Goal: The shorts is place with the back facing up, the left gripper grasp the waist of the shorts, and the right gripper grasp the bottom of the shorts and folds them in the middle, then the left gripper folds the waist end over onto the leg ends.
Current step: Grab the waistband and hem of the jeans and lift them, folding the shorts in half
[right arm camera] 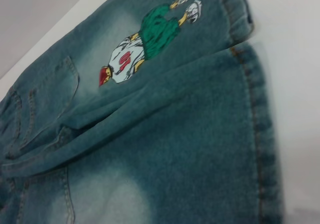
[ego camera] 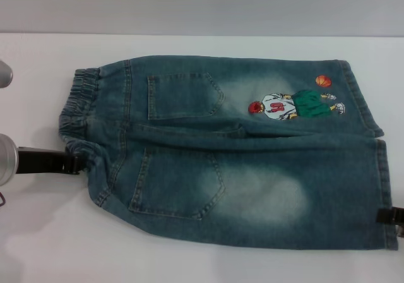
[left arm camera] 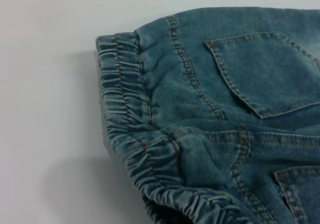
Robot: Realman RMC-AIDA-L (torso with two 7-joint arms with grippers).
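On your left, the left gripper [ego camera: 74, 163] reaches in from the table's [ego camera: 38, 232] left edge to the waist of the shorts [ego camera: 79, 115], its tip touching the ruffled band; it has closed on it. The shorts [ego camera: 240, 163] lie flat, back pockets up, across the white table. At the right, the right gripper [ego camera: 390, 217] sits at the near leg's hem [ego camera: 386, 188]; its grip is unclear.
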